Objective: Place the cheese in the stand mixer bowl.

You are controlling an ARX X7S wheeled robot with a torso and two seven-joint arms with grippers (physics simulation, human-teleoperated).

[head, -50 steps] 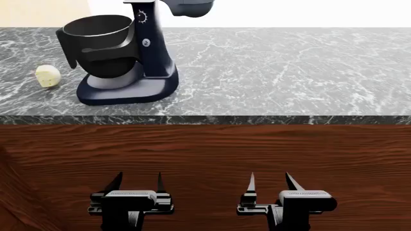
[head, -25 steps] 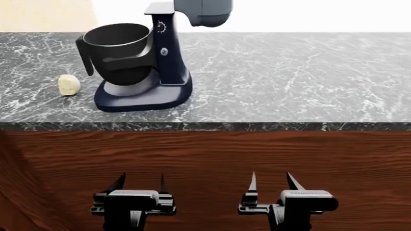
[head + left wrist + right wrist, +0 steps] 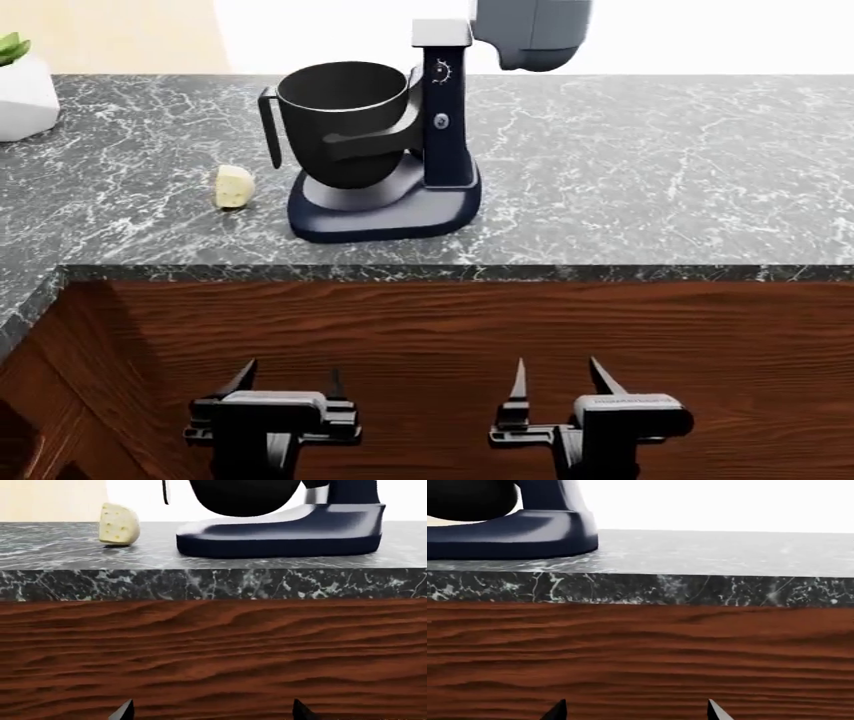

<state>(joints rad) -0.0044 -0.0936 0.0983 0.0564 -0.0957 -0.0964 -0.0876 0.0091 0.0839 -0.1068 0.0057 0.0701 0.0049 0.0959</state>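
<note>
The cheese (image 3: pixel 234 187), a small pale yellow chunk, lies on the dark marble counter (image 3: pixel 641 180) just left of the stand mixer; it also shows in the left wrist view (image 3: pixel 119 524). The black stand mixer bowl (image 3: pixel 343 121) sits in the navy mixer (image 3: pixel 400 205), handle to the left, grey head raised. My left gripper (image 3: pixel 286 378) and right gripper (image 3: pixel 557 376) are both open and empty, low in front of the wooden cabinet face, well below the counter. In the left wrist view the bowl's underside (image 3: pixel 243 497) shows above the mixer base.
A white planter (image 3: pixel 24 95) with a green plant stands at the counter's far left. The counter turns a corner at the left. The brown wooden cabinet front (image 3: pixel 454 330) fills the space before both grippers. The mixer base shows in the right wrist view (image 3: pixel 514 532).
The view has shifted left and up: the mixer and cheese now sit further right in the picture, and the planter and the counter's left corner have come into view. Both grippers stay open.
</note>
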